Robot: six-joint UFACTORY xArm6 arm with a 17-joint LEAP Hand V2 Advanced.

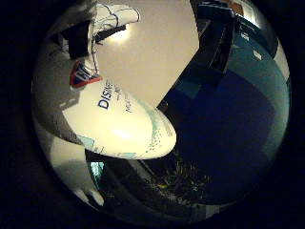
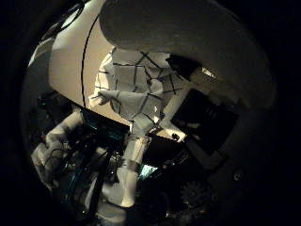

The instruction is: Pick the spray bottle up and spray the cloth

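Observation:
The white spray bottle (image 1: 119,119), with blue print and a red-and-blue badge, lies close against my palm and fills much of the little finger side view. Its rounded white body (image 2: 188,42) also arches across the thumb side view. My right hand (image 2: 128,172) is curled round the bottle, and a grey finger (image 1: 50,95) presses along its side. The bottle is off the table, its end hanging past the table's edge. The cloth (image 2: 136,89), white with a dark grid of lines, lies crumpled on the beige table (image 1: 152,52) beyond the bottle.
The table's edge (image 1: 183,71) runs beside a dark blue floor area (image 1: 228,129). A dark line (image 2: 84,61) crosses the tabletop beside the cloth. Black and teal hand parts (image 2: 207,117) crowd the thumb side view.

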